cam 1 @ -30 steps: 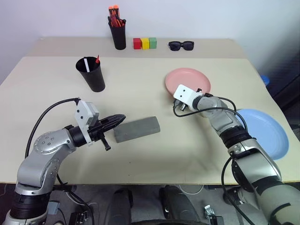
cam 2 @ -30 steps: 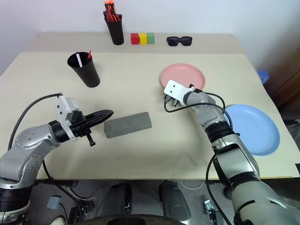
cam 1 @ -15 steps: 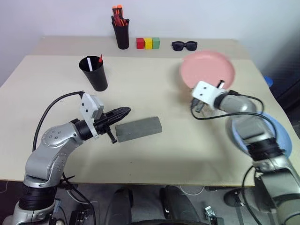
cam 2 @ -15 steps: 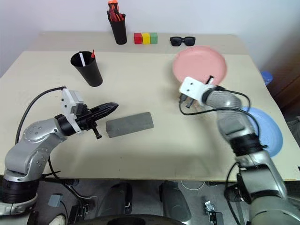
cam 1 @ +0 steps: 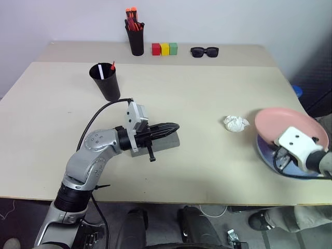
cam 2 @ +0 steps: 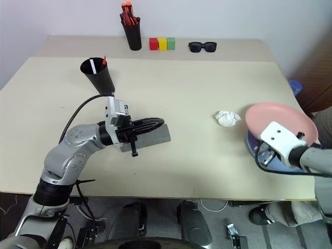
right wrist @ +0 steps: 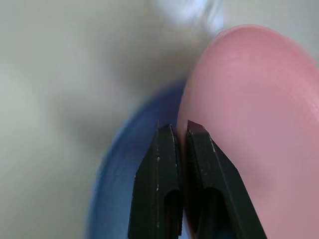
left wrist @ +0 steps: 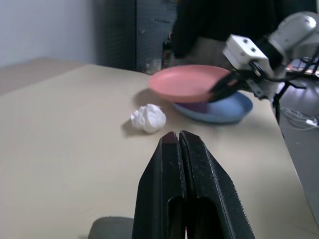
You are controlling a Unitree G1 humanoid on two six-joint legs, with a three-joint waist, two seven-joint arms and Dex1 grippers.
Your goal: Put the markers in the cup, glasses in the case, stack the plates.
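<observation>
Beige table against a pale wall

The table (cam 1: 207,171) spreads beneath both tools; a plain white wall (cam 1: 259,21) rises beyond them, dark furniture (left wrist: 149,30) stands past its far end.

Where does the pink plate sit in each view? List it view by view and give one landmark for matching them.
Left eye view: pink plate at the table's right edge, over the blue plate.
Right eye view: at the right edge, same spot.
Left wrist view: beyond the left fingers, upper middle.
Right wrist view: right half, pinched at its rim by the right fingers.
Shared landmark: the crumpled white paper ball beside the plates.
</observation>
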